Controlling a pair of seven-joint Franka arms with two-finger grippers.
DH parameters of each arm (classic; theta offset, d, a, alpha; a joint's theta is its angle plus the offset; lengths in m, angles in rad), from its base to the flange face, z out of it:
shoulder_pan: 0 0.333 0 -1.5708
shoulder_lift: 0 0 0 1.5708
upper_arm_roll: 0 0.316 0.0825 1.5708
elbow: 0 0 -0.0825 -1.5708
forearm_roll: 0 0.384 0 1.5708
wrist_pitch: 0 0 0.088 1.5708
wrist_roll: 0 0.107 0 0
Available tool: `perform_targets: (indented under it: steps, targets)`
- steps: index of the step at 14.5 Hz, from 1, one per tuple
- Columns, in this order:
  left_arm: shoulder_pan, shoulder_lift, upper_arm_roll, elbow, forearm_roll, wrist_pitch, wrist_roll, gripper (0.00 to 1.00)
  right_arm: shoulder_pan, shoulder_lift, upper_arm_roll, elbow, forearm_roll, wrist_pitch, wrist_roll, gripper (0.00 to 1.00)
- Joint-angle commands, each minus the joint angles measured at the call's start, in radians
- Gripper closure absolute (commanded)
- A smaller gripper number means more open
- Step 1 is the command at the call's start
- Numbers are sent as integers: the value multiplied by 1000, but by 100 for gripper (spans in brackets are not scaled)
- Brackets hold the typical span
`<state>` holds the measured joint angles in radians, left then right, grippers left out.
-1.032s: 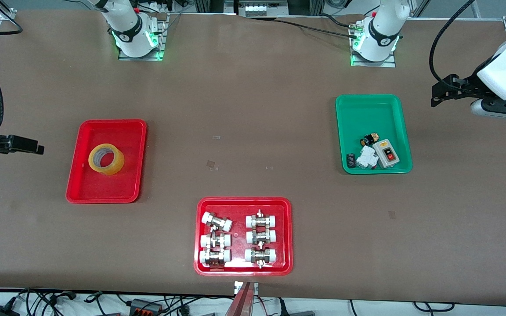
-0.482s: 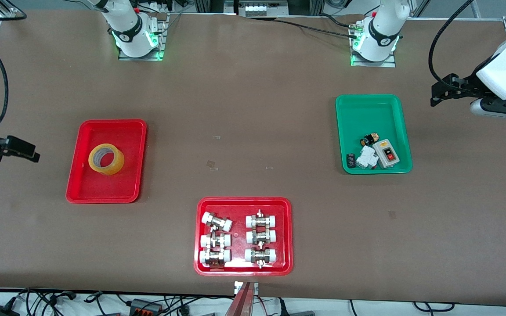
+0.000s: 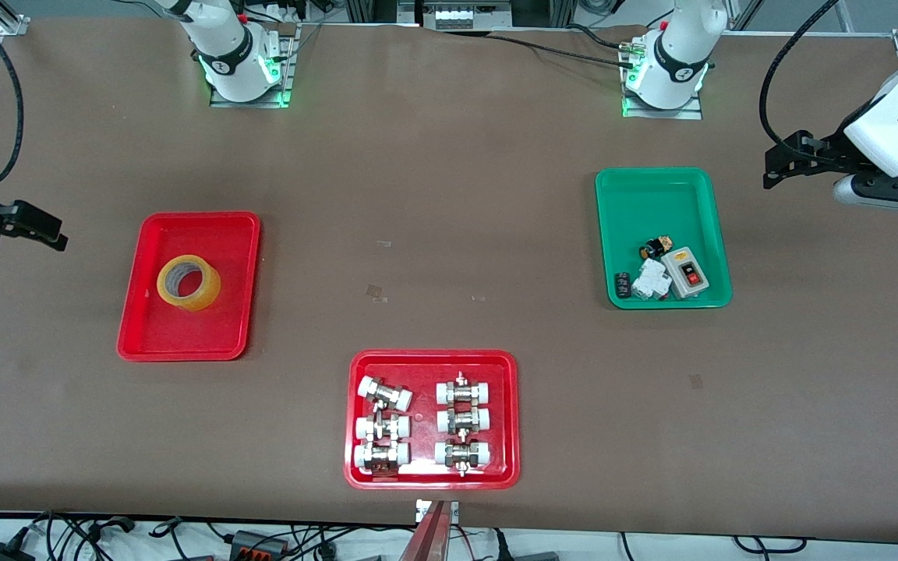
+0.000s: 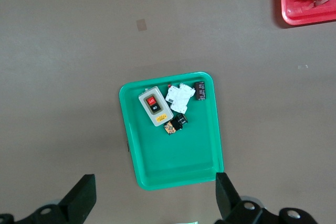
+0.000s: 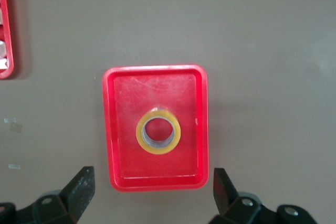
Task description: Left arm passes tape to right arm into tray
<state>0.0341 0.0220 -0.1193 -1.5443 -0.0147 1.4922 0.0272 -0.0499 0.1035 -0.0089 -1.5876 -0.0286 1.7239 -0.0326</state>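
Brown counter: yellow translucent tape roll [image 3: 189, 282] lies in plain glossy red tray [image 3: 154, 341]; task looks done. Left claw [image 4: 152, 200] over the green tray [image 4: 134, 157] and right claw [image 5: 152, 195] over the red tray's edge both gape empty.

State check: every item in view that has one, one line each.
tape: lying flat, hole up, in the tray, not gripped
tray: holds only the tape
green tray: small electrical parts bunched at the end nearer the front camera
red tray with fittings: six white-capped metal fittings in two columns
left gripper: jaws open, empty, high over the green tray
right gripper: jaws open, empty, high over the tray
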Motion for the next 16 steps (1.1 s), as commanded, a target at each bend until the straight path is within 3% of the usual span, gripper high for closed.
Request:
perform_targets:
  steps: [1, 5, 16]
  targets:
    - [-3, 15, -3, 33, 7, -23, -1, 0, 1, -106, 3, -123, -13, 26, 7, 0]
    - [-3, 15, -3, 33, 7, -23, -1, 0, 4, -145, 3, -137, 31, -30, -10, 0]
    - [-3, 15, -3, 33, 7, -23, -1, 0, 7, -153, 7, -144, 22, -17, -10, 0]
